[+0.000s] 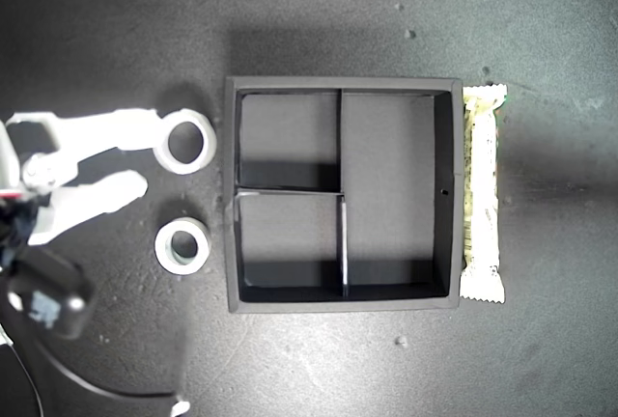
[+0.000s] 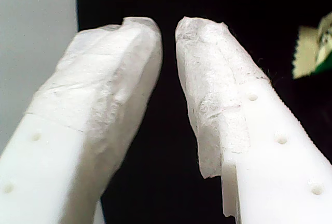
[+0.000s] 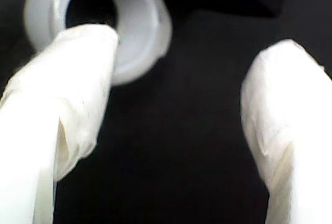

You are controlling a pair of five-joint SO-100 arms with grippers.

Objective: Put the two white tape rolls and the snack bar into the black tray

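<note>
While the black tray (image 1: 444,195) sits empty with the snack bar (image 1: 482,193) against its wall on the exterior view's right, my second gripper (image 1: 153,158) gapes wide, one finger (image 3: 67,89) touching the larger tape roll (image 1: 186,141). The smaller tape roll (image 1: 182,246) lies apart nearby. My first gripper (image 2: 168,32) is nearly closed, holding nothing.

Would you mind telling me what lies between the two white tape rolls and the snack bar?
The black tray lies between them in the exterior view: both tape rolls left of it, the snack bar against its right wall.

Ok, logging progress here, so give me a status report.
My second gripper open, one finger at the larger white tape roll. My first gripper nearly shut, empty. Square black tray empty; smaller roll and cream-wrapped snack bar outside. Nothing blocking.
</note>
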